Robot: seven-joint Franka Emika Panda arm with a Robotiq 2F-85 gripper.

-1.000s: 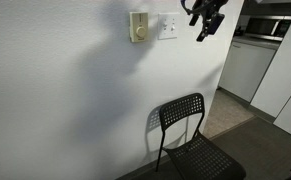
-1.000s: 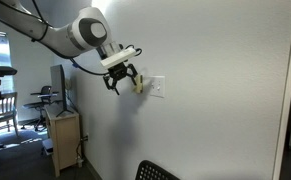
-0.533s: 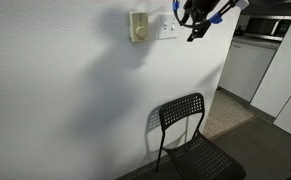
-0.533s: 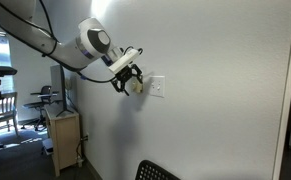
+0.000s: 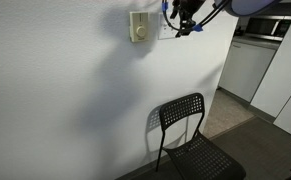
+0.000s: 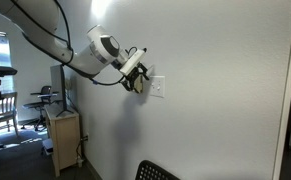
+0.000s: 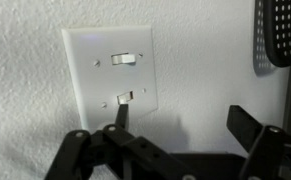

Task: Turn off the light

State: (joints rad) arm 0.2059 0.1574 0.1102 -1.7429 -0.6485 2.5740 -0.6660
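Wrist view looks straight at the white switch plate (image 7: 97,75), which fills the upper left of the picture on a textured white wall (image 7: 195,70). The plate carries two small toggles, the upper toggle (image 7: 123,59) directly above the lower toggle (image 7: 124,97) in this view. The dark fingers (image 7: 83,155) stand along the bottom edge, spread wide apart with nothing between them. The plate lies above the finger nearer the picture's left edge, not centred over the gap. That finger's narrow tip (image 7: 119,115) reaches up to just under the lower toggle; whether it touches cannot be told. A black perforated chair back (image 7: 277,35) shows in the top right corner. In both exterior views the fingers (image 5: 185,18) (image 6: 138,82) are right at the switch plate (image 5: 166,31) (image 6: 158,87), high on the wall, and in one they partly cover it. In an exterior view a cream-yellow box with a round dial (image 5: 138,26) sits just beside the plate, on the side away from the fingers, and the black chair (image 5: 190,125) stands on the floor below.
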